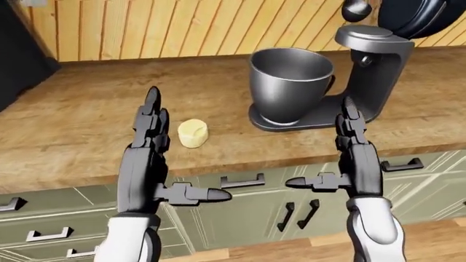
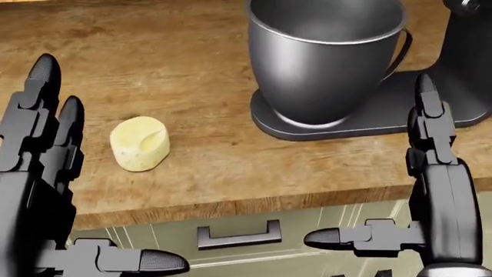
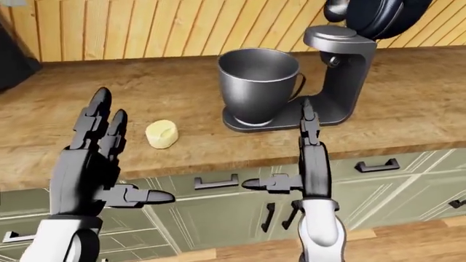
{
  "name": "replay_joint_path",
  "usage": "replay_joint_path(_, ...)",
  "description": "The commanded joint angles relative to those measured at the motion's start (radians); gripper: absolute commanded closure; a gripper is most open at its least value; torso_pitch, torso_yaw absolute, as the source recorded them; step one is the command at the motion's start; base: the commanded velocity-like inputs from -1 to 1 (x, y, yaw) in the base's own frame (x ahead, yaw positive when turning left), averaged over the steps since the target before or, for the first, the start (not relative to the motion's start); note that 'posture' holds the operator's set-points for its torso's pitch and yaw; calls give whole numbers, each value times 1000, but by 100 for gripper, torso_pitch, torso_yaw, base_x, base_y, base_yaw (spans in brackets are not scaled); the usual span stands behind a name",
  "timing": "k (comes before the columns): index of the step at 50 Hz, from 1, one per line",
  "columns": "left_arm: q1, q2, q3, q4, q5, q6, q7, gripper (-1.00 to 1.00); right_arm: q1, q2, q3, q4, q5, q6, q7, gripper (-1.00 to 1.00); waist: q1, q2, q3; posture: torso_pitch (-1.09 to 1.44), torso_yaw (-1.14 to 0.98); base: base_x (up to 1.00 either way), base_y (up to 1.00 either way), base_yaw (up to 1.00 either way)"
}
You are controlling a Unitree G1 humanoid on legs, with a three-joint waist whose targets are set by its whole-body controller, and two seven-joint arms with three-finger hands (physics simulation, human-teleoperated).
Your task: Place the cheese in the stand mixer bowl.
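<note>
A pale yellow chunk of cheese lies on the wooden counter, left of the stand mixer. The mixer's grey metal bowl stands empty on the dark mixer base, with the mixer head tilted up. My left hand is open, fingers stretched up, held just left of the cheese and near the counter edge. My right hand is open too, held in front of the mixer base at the right. Neither hand touches anything.
A wood-panelled wall runs behind the counter. A dark object stands at the counter's far left. Green drawers and doors with dark handles sit below the counter edge, with wooden floor at the bottom right.
</note>
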Motion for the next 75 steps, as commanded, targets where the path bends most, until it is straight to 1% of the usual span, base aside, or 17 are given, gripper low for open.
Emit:
replay_joint_path(1, -15, -2, -6, -28, -3, -28, -2, -100, -17, -5, -5, -36, -3, -32, -9, -100, 0, 0, -4, 0, 0, 24, -16, 0)
replay_joint_path(4, -16, -2, -6, -30, -3, -26, -2, -100, -17, -6, -6, -36, -3, -33, -9, -100, 6, -49, -10, 0, 0, 24, -16, 0)
replay_joint_path(6, -17, -1, -5, -33, -3, -23, -2, -100, -17, -6, -7, -34, -2, -34, -9, -100, -2, -127, -35, 0, 0, 24, -16, 0)
replay_joint_path(7, -13, -2, -6, -34, -3, -26, -1, -100, -17, -6, -7, -33, -2, -35, -9, -100, -10, -71, -15, 0, 0, 25, -16, 0)
replay_joint_path(8, -10, -1, -7, -35, -3, -28, -1, -100, -17, -6, -7, -33, -1, -35, -9, -100, -5, -91, -10, 0, 0, 24, -16, 0)
replay_joint_path(12, -16, -1, -5, -33, -3, -24, -2, -100, -15, -6, -7, -29, 0, -46, -10, -100, -18, -56, -6, 0, 0, 23, -14, 0)
replay_joint_path(13, -16, -1, -4, -34, -4, -23, -2, -100, -13, -6, -7, -26, -1, -50, -11, -100, -20, -51, 8, 0, 0, 0, 0, 0)
replay_joint_path(16, -15, -1, -2, -38, -4, -21, -2, -100, -11, -4, -8, -27, 2, -51, -12, -100, -29, -46, -5, 0, 0, 0, 0, 0)
replay_joint_path(19, -13, 0, -2, -44, -4, -16, -3, -100, -8, -3, -7, -29, 2, -51, -13, -100, -36, 10, -22, 0, 0, 0, 0, 0)
replay_joint_path(20, -16, 1, 0, -51, -4, -9, -4, -100, -7, -3, -7, -31, 2, -50, -13, -100, -37, -26, -15, 0, 0, 0, 0, 0)
replay_joint_path(22, -22, 2, 7, -61, -5, 3, -6, -100, 1, -2, -12, -32, 5, -55, -14, -100, -33, -25, -33, 0, 0, 0, 0, 0)
replay_joint_path(28, -38, 1, 30, -62, 11, -14, -17, -100, 18, -1, -24, -52, 12, -62, -14, -100, -23, -43, -37, 0, 0, 0, 0, 0)
replay_joint_path(42, -57, -75, 64, -62, 98, -40, -111, -100, 122, 27, -163, -206, 54, -95, 5, -100, -14, -54, -27, 0, 0, 0, 0, 0)
replay_joint_path(48, -59, -101, 87, -62, 131, -44, -154, -100, 120, 33, -171, -209, 55, -98, 9, -100, -18, -54, -23, 0, 0, 0, 0, 0)
replay_joint_path(60, -1, 42, 294, -62, 7, -116, -96, -100, 112, 30, -158, -196, 49, -100, 7, -100, -24, -41, -25, 0, 0, 0, 0, 0)
replay_joint_path(68, -7, 71, 312, -60, 130, -79, -121, -100, 107, 27, -153, -186, 50, -106, 4, -100, -21, -37, -29, 0, 0, 0, 0, 0)
replay_joint_path(75, -3, 76, 327, 114, 190, -205, -111, -100, 109, 27, -152, -189, 51, -104, 5, -100, -18, -37, -34, 0, 0, 0, 0, 0)
